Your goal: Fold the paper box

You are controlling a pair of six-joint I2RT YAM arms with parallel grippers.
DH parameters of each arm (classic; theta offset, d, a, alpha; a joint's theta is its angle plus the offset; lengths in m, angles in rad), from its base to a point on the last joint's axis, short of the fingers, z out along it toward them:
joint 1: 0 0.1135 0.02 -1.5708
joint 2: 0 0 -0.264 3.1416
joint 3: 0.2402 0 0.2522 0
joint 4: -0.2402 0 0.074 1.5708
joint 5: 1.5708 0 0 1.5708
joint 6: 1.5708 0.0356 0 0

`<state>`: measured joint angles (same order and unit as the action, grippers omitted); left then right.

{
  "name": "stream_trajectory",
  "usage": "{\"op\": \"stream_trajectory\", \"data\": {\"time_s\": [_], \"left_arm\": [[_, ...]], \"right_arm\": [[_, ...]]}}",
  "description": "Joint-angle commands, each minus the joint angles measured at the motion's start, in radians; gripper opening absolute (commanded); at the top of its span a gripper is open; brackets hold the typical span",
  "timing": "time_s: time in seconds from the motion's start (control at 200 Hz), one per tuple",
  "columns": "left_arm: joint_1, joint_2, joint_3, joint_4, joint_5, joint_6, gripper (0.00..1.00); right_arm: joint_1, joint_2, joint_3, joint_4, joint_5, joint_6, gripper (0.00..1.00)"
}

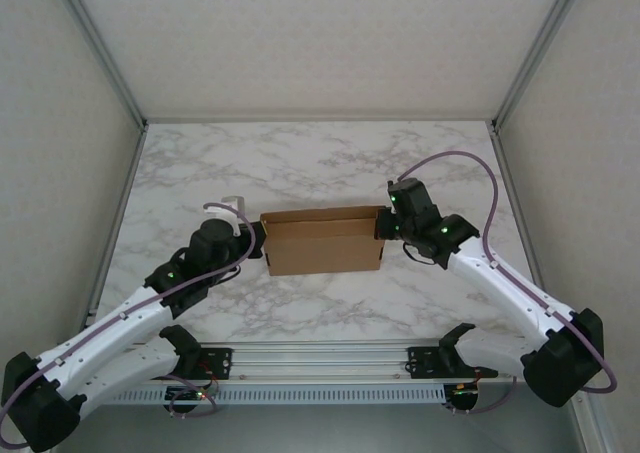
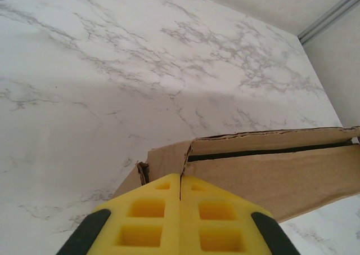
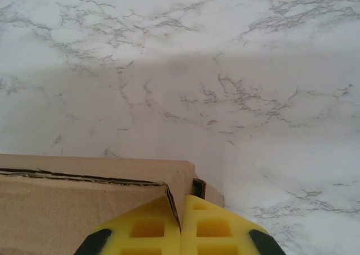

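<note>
On the bench (image 1: 330, 158), the paper box (image 1: 325, 241) lies between the left gripper (image 1: 261, 241) and right gripper (image 1: 384, 229), both pinched together at its ends. It looks like light, bendy cardboard, likely best gripped by its end flaps.

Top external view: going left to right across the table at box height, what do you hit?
left arm → left fingers at the box's left end → paper box → right fingers at its right end → right arm
</note>
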<state>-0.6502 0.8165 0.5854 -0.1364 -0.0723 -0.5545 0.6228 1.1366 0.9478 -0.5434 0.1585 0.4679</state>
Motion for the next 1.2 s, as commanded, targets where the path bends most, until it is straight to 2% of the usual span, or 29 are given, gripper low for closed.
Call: {"op": "stream_trajectory", "data": {"time_s": [0.0, 0.736, 1.071, 1.196], "left_arm": [[-0.011, -0.011, -0.020, -0.102, -0.035, -0.018, 0.00], [-0.016, -0.016, -0.031, -0.118, -0.041, -0.015, 0.00], [-0.016, -0.013, -0.023, -0.123, -0.049, -0.001, 0.00], [-0.015, -0.007, -0.028, -0.117, -0.045, -0.004, 0.00]], "right_arm": [[0.009, -0.023, -0.018, 0.028, 0.028, -0.010, 0.00], [0.008, -0.070, -0.103, 0.102, 0.014, -0.042, 0.00], [0.011, -0.138, -0.160, 0.149, -0.017, -0.199, 0.00], [0.010, -0.145, -0.175, 0.147, -0.027, -0.204, 0.00]]}}
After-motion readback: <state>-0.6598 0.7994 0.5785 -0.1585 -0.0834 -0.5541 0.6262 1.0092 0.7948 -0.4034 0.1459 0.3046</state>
